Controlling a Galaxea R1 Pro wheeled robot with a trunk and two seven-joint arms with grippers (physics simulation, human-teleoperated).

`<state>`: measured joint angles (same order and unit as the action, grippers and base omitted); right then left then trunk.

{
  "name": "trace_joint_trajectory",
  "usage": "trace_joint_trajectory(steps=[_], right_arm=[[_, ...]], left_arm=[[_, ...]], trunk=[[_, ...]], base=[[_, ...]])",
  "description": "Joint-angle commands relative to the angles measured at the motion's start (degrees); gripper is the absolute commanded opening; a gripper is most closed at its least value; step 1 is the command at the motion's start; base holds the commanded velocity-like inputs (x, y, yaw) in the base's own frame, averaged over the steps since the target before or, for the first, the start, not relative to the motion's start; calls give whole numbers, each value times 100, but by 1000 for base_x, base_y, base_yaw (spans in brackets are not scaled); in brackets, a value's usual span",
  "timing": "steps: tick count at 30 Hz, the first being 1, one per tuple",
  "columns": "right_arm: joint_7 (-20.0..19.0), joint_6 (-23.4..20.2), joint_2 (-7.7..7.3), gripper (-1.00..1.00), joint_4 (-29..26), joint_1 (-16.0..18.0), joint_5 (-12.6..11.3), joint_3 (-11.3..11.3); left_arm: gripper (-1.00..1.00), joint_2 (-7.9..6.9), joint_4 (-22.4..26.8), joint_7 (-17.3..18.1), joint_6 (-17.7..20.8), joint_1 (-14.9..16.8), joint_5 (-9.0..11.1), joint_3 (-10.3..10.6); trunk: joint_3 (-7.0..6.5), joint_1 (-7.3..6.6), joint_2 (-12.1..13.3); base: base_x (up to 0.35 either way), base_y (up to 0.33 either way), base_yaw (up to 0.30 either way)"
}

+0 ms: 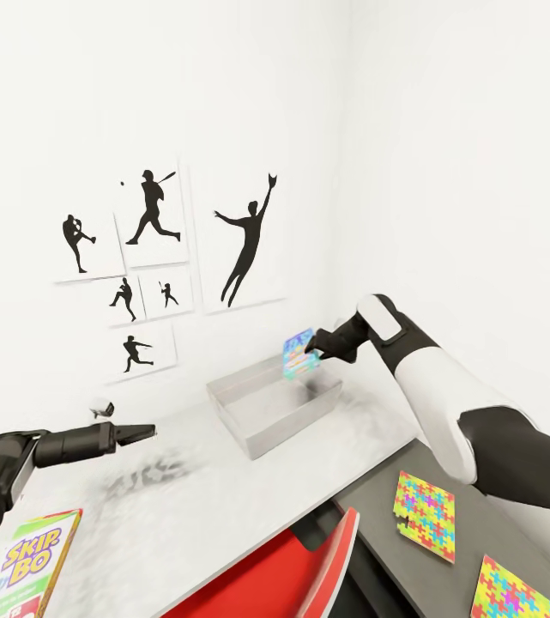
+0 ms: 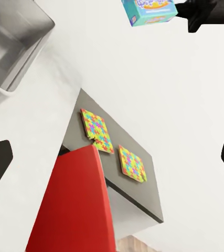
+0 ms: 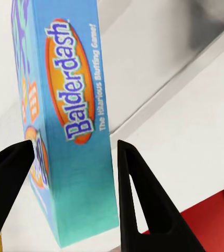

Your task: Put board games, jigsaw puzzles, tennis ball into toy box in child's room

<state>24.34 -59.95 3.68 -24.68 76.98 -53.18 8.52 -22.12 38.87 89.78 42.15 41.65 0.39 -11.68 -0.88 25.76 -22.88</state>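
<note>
One Balderdash box [image 3: 72, 131] sits clamped between the right gripper [image 1: 313, 347] fingers, hanging above the grey toy box [image 1: 257, 422]; left gripper [image 1: 142, 432] jaws apart, empty.

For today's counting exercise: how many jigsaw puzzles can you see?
2. One jigsaw puzzle lies on the dark grey table; the second puzzle lies beside it, by the picture's lower edge. Others may be hidden.

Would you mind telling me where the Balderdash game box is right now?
In the head view the Balderdash box is held in the right gripper, in the air over the grey toy box at the table's far end.
</note>
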Motion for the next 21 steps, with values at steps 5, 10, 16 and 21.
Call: trace_joint_trajectory(steps=[5, 10, 16, 21], right_arm=[[44, -5, 15, -100, -208, 2, -32, 561], [41, -5, 163, -100, -478, 2, -12, 883], [44, -5, 252, -100, -550, 2, 102, 1155], [50, -5, 257, -100, -575, 2, 120, 1195]], left_arm=[[100, -39, 12, 22, 279, 1, 237, 55], [100, 2, 36, 22, 532, 18, 295, 71], [100, 86, 212, 22, 722, 22, 303, 82], [100, 107, 285, 22, 731, 19, 301, 231]], trunk=[[3, 2, -4], [3, 2, -4], [3, 2, -4], [3, 2, -4]], base=[[0, 0, 0], [0, 0, 0], [0, 0, 0], [0, 0, 0]])
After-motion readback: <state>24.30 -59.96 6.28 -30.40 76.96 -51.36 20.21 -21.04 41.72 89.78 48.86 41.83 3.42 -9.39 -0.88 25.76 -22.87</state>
